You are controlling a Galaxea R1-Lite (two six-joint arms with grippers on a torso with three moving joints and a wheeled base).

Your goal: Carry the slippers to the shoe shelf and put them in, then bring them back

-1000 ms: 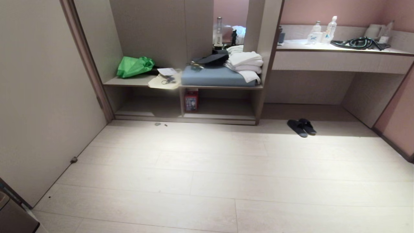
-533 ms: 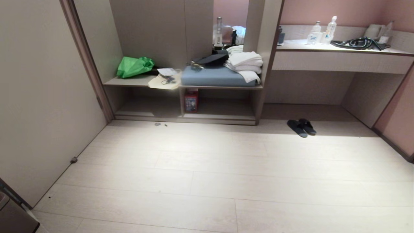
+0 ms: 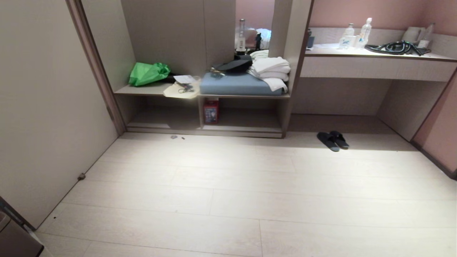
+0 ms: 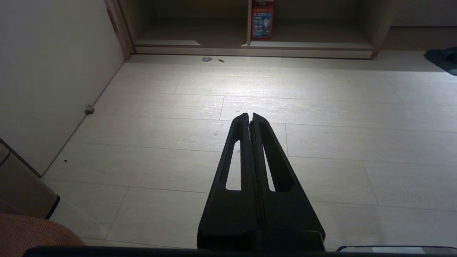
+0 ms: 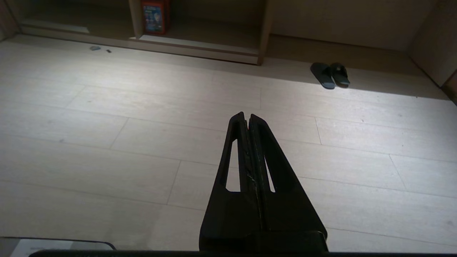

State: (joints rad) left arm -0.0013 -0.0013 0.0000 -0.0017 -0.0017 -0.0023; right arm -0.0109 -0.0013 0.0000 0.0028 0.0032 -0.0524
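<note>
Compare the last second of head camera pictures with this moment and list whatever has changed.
Nothing has visibly changed. The slippers lie side by side on the floor under the desk, right of the shoe shelf, just as before. The camera has not shifted, and neither hand appears in the head view.

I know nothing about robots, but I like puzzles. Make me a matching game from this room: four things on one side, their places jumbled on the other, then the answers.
Things:
1. slippers
2. green bag
3. red box
4. folded white towels

Places:
A. inside the shoe shelf, beside its upright divider
B. on the blue cushion
C. on the floor, in front of the open space under the desk
D. on the bench top, at its left end

Pairs: 1-C, 2-D, 3-A, 4-B
</note>
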